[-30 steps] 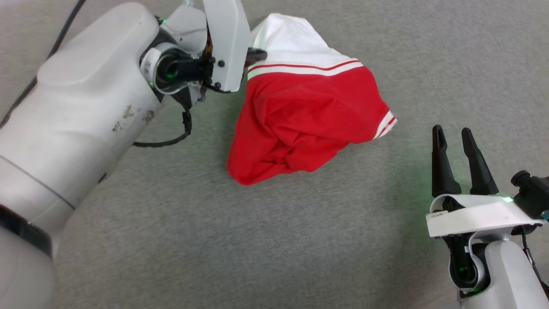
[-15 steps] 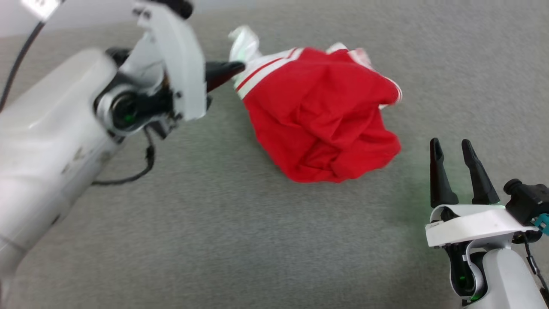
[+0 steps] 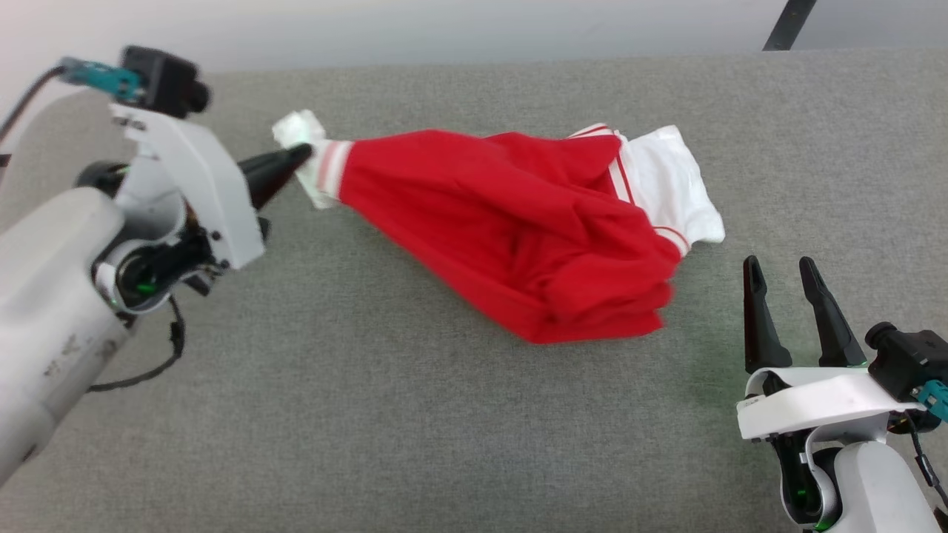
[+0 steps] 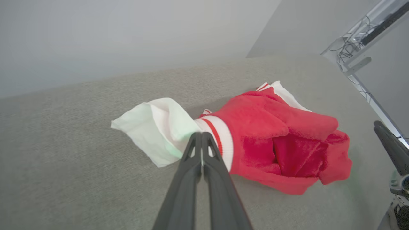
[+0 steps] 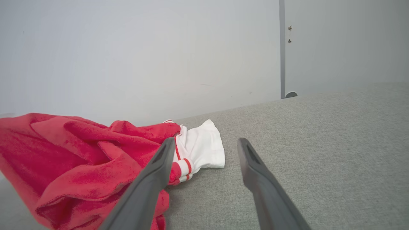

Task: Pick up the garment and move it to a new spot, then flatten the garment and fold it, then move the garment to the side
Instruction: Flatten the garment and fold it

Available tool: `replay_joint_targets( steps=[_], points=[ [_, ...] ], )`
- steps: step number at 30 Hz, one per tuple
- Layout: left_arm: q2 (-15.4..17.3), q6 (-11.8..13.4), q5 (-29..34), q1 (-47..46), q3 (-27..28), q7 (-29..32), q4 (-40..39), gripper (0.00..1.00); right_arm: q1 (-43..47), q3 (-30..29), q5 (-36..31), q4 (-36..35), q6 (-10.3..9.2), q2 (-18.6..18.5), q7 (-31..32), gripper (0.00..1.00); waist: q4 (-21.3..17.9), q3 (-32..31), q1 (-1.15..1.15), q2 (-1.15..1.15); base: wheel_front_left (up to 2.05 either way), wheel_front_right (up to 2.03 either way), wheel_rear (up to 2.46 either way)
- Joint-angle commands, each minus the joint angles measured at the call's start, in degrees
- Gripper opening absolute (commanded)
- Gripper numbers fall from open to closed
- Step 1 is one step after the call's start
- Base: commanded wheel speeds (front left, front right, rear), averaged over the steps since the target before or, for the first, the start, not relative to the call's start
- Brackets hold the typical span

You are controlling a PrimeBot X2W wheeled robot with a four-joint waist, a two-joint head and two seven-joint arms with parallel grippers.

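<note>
The garment, a red shirt with white sleeves and red-and-white striped trim, stretches crumpled across the grey surface. My left gripper is shut on its white sleeve at the striped cuff, at the upper left of the head view. The left wrist view shows the shut fingers pinching the sleeve, the red body trailing beyond. My right gripper stands open at the lower right, just right of the bunched red hem, holding nothing. In the right wrist view the garment lies left of the open fingers. Any number print is hidden.
A grey fabric-covered surface carries everything. Its far edge meets a pale wall. A dark slanted bar shows at the top right. A metal frame with cables stands off the right side in the left wrist view.
The left gripper has swung left and back with the sleeve in its grip, pulling the garment out from a crumpled bunch into a long stretch. The camera has tilted up. The right gripper has moved a little.
</note>
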Motion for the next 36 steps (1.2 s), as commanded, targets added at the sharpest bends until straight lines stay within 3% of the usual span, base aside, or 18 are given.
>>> replay_joint_targets(
  steps=[1, 14, 20, 21, 22, 23, 31, 36],
  points=[
    [0.02, 0.03, 0.34, 1.22, 0.14, -0.96, 1.23, 0.0, -0.25, -0.14, -0.22, -0.16, -0.08, 0.01, -0.04, 1.0, 0.29, -0.09, 0.0, 0.0, 0.0, 0.0, 0.0],
    [-0.52, 2.72, 1.0, 7.61, -2.7, -1.05, 14.47, 0.0, 0.28, -1.36, -1.24, -1.03, -0.08, 0.03, -0.04, 1.0, -1.36, 1.1, 0.0, 0.0, 0.0, 0.0, 0.0],
    [-1.79, 1.88, -0.11, 8.92, -1.97, -2.77, 17.19, 0.0, -0.24, -1.21, -2.74, -0.72, -0.08, 0.04, -0.04, 1.0, -0.96, 0.84, 0.0, 0.0, 0.0, 0.0, 0.0],
    [-1.89, 1.61, -0.26, 9.07, -1.54, -3.57, 17.52, 0.13, -0.41, -0.98, -3.32, -0.42, -0.08, 0.03, -0.04, 1.0, -0.85, 0.65, 0.0, 0.0, 0.0, 0.0, 0.0],
    [-1.9, 1.45, -0.48, 9.2, -1.15, -4.45, 17.82, 0.43, -0.71, -0.67, -3.8, -0.13, -0.08, 0.03, -0.04, 1.0, -0.75, 0.51, 0.0, 0.0, 0.0, 0.0, 0.0],
    [-2.03, 1.35, -0.6, 9.53, -0.91, -5.23, 17.95, 1.0, -1.05, -0.46, -4.1, 0.2, -0.08, 0.04, -0.04, 1.0, -0.62, 0.31, 0.0, 0.0, 0.0, 0.0, 0.0],
    [-3.01, 1.11, 0.02, 13.79, 0.73, -15.53, 16.59, 1.0, -3.46, 1.46, -7.32, 1.66, -0.08, -2.58, 5.44, 1.0, 1.65, -1.43, 0.0, 0.0, 0.0, 0.0, 0.0],
    [-3.75, 3.58, 2.8, 17.72, 2.17, -25.22, 14.18, 1.0, -4.79, 3.54, -8.1, 1.57, -0.08, -5.61, 12.76, 1.0, 3.56, -2.36, 0.0, 0.0, 0.0, 0.0, 0.0]
  ],
)
